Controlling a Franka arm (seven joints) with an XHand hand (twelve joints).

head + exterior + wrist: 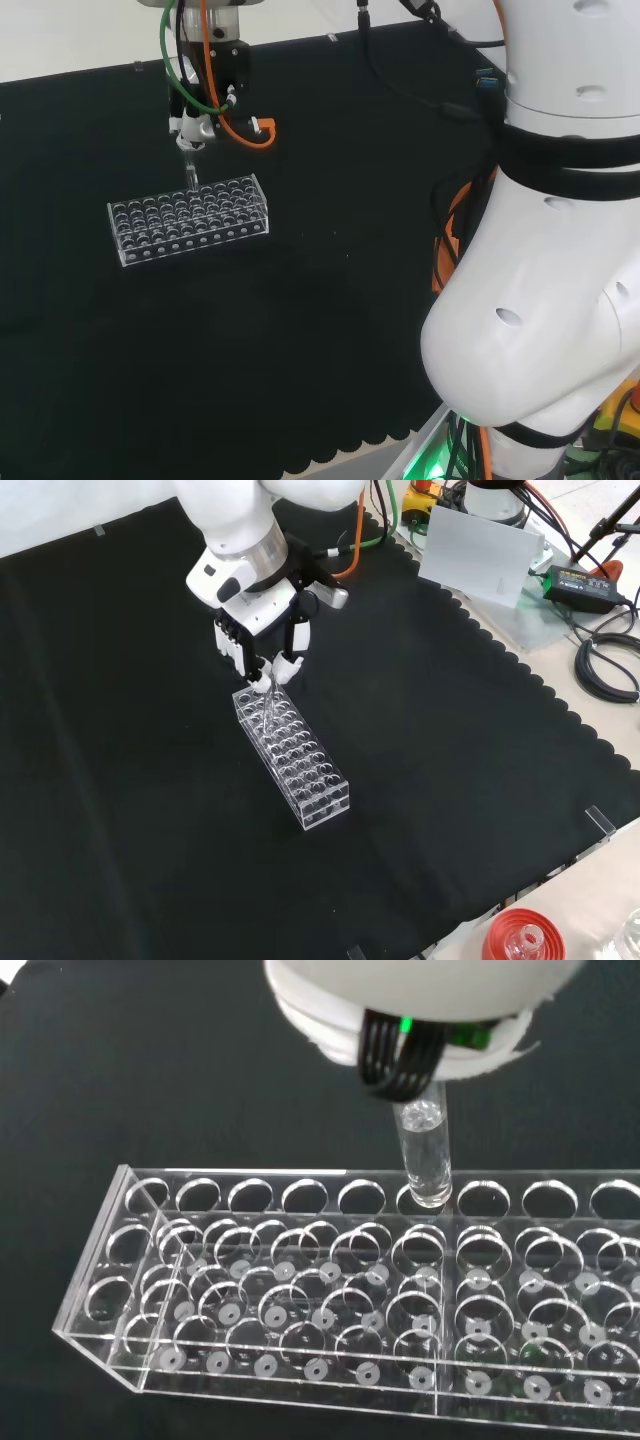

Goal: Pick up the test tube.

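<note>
Close up, from the wrist, we see the test tube [424,1165] hanging straight down out of the hand [430,1020], its rounded bottom just at the mouth of a hole in the outer row of the clear rack [130,1260]. Its long axis is upright, in line with the hole beneath it, and the hand sits directly above it, so we judge that the coming move turns on a straight lift, with no sideways drift that would knock the tube against the hole's edge.

Farther off, in the front view, the fingers [285,667] are curled in and pinch the top of the tube [268,695] over the rack's far end [250,702]. In the head view the tube [190,178] shows as a thin upright glint under the hand [192,128], at the rack's back edge [185,190].

We can read no label or writing on the tube or the rack.
</note>
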